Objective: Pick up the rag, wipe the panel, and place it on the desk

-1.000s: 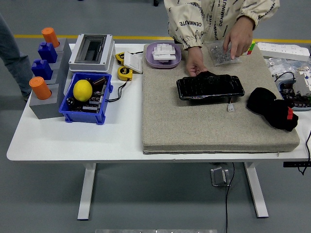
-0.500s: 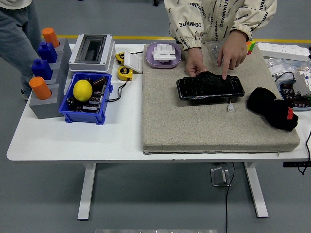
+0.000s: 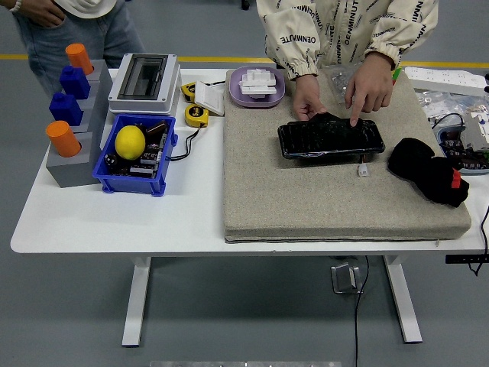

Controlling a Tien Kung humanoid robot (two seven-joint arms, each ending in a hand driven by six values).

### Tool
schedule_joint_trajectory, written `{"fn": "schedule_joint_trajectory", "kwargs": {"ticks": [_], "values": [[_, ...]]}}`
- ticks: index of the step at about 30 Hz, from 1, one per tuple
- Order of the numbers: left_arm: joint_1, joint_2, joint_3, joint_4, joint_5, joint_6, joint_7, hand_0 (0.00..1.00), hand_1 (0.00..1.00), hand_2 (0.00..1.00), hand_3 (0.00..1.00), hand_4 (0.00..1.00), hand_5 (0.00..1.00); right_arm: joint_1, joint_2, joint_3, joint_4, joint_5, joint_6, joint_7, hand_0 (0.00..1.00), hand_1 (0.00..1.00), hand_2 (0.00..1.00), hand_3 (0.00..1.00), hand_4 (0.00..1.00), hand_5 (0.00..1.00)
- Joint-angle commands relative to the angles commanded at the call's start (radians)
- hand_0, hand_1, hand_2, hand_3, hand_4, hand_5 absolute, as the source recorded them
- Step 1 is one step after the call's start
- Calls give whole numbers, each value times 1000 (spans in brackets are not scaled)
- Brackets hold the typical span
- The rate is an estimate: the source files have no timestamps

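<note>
A glossy black panel lies on the grey felt mat, toward its far side, with a small white connector on a wire just in front of it. A crumpled black rag with a red tag rests on the mat's right side, apart from the panel. A person at the far side holds the panel's rear edge with one hand and presses a fingertip of the other hand onto its top. Neither robot hand shows in the head view.
At left stand a blue bin with a lemon, a grey stand with orange and blue pieces, and a white enclosure box. Left of the mat: yellow tape measure; on the mat's far side: purple plate, bag of small parts. Cables and boards crowd the right edge. A second person stands top left.
The person's hand left the bag of small parts and came down to touch the panel's top. A second person came further into view at the top left. Rag and panel stayed put.
</note>
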State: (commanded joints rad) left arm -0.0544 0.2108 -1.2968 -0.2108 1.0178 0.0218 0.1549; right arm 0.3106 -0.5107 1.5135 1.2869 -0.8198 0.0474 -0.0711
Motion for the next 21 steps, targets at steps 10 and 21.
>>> {"fn": "schedule_joint_trajectory", "kwargs": {"ticks": [10, 21], "values": [[1, -1, -2, 0, 1, 0, 0, 603, 635, 638, 560, 637, 445, -1, 3, 0, -2, 0, 2, -1, 727, 704, 756, 733, 998, 659], [2, -2, -6, 0, 1, 1, 0, 603, 635, 638, 562, 637, 445, -2, 3, 7, -5, 1, 3, -1, 727, 704, 756, 733, 998, 660]]}}
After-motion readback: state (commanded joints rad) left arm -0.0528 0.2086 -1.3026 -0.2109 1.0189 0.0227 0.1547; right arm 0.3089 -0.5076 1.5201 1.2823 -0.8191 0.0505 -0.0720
